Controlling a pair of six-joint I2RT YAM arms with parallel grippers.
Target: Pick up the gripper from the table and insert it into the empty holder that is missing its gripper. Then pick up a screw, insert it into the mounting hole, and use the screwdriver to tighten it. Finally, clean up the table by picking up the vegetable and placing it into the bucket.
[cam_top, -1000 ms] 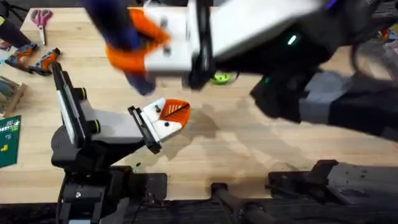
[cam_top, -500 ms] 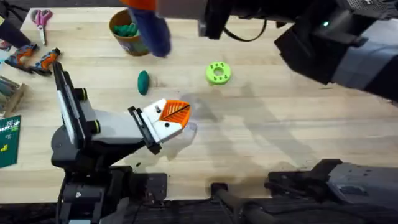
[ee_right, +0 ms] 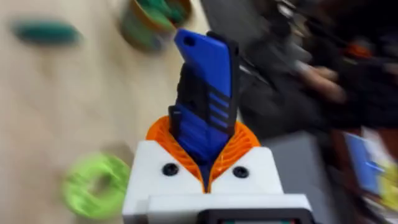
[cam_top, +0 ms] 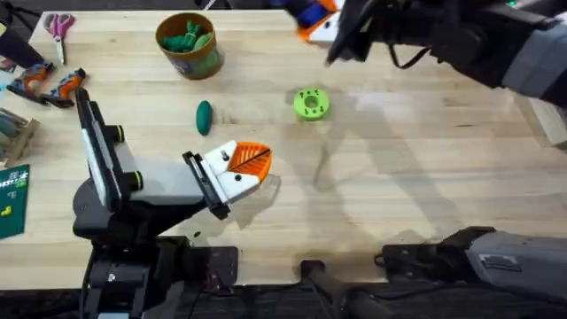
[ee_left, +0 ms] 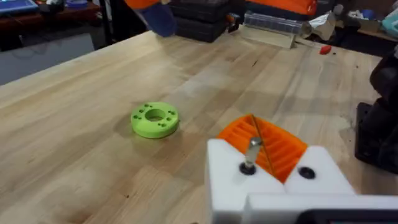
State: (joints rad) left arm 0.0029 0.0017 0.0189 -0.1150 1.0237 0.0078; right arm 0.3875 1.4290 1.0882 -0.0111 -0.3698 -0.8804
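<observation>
My left gripper (cam_top: 248, 164) rests low over the table's middle, its orange fingers (ee_left: 264, 144) closed together on white blocks. A metal screw (ee_left: 250, 152) stands up from one block. My right gripper (cam_top: 317, 25) hovers at the far edge, shut on the blue screwdriver (ee_right: 205, 87), which also appears as the screwdriver (cam_top: 306, 11) in the overhead view. The dark green vegetable (cam_top: 204, 117) lies on the wood near the bucket (cam_top: 188, 44), which holds green pieces. A loose gripper piece and an empty holder are out of view.
A bright green ring (cam_top: 310, 104) with holes lies right of the vegetable, and the same ring (ee_left: 154, 119) shows ahead of my left fingers. Scissors (cam_top: 59, 25) and orange-handled pliers (cam_top: 49, 84) sit at the far left edge.
My right arm has swung away from above the left gripper toward the far right, carrying the screwdriver. The bucket, vegetable and ring came into view. The left arm has stayed put.
</observation>
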